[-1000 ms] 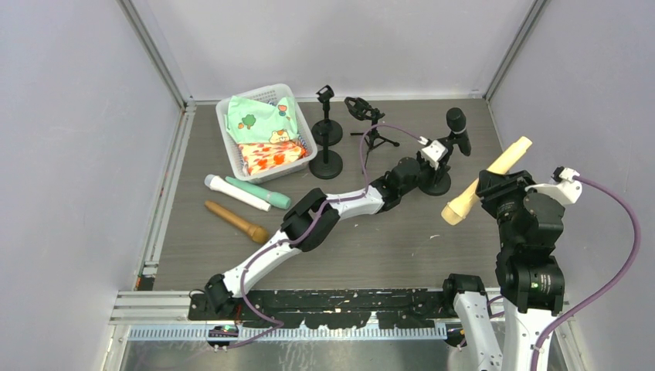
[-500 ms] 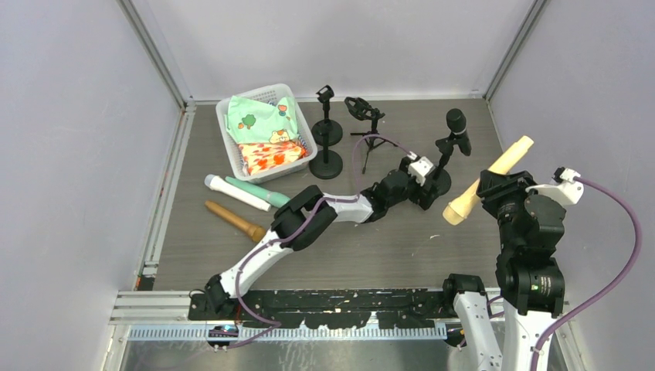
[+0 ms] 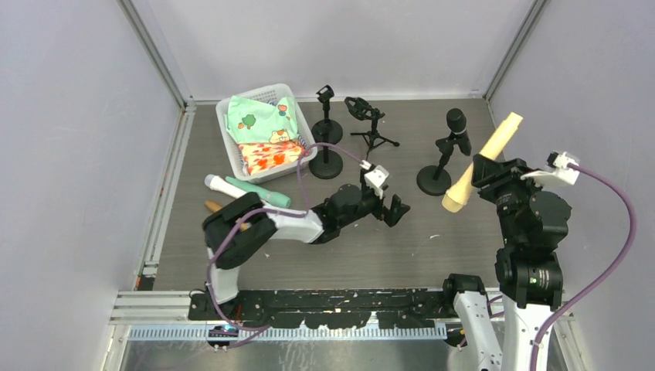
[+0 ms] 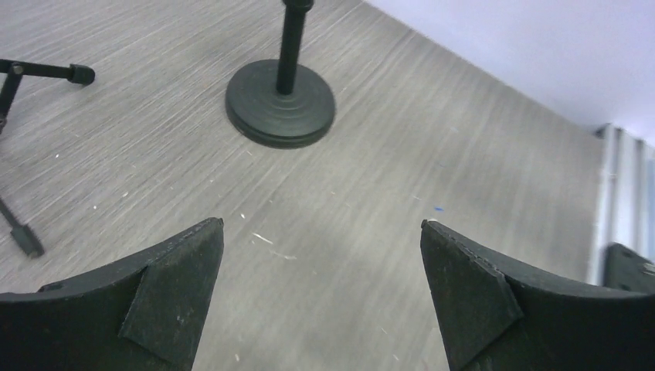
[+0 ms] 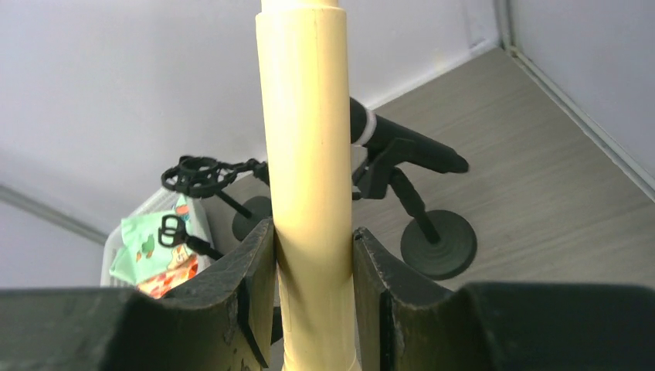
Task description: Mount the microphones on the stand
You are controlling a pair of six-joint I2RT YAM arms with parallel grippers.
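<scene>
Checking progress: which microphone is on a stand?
The black microphone, clipped in its stand; the right gripper holds the cream one; white, mint and brown ones lie flat.

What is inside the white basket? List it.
The basket holds a green patterned pouch and a red-patterned pouch. Anything beneath them is covered.
</scene>
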